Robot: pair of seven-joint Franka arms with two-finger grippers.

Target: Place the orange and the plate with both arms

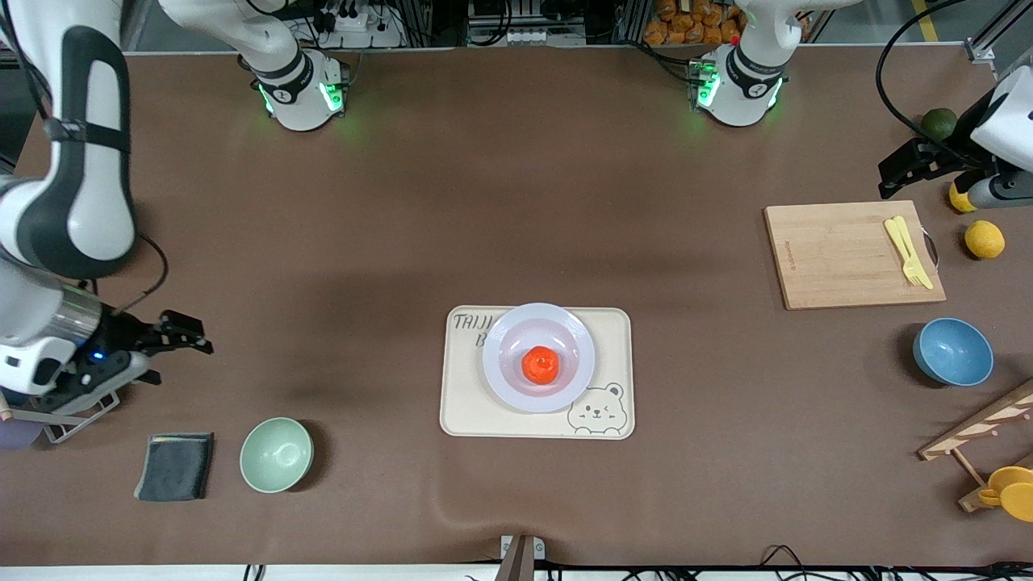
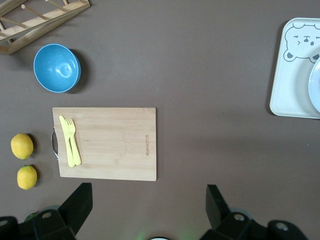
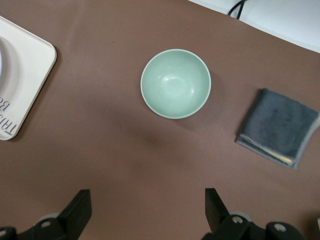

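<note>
The small red-orange orange (image 1: pixel 540 365) is sitting in the well of the glossy white round plate (image 1: pixel 505 380), which is resting on the cream rectangular bear-print tray (image 1: pixel 613 355) lettered "TAIJI…", so placement looks done. The left gripper (image 1: pixel 908 170) is hanging wide open and empty above the bamboo cutting board (image 1: pixel 839 254); the right gripper (image 1: pixel 179 333) is hovering wide open and empty over the brown desk (image 1: pixel 363 226), clear of the tray.

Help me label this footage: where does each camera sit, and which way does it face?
Front: high across the table, facing both arm bases; orange on plate, left gripper and right gripper open.
Left wrist: looks down past its fingers at cutting board.
Right wrist: looks down past its fingers at green bowl.
All show the tray.
</note>
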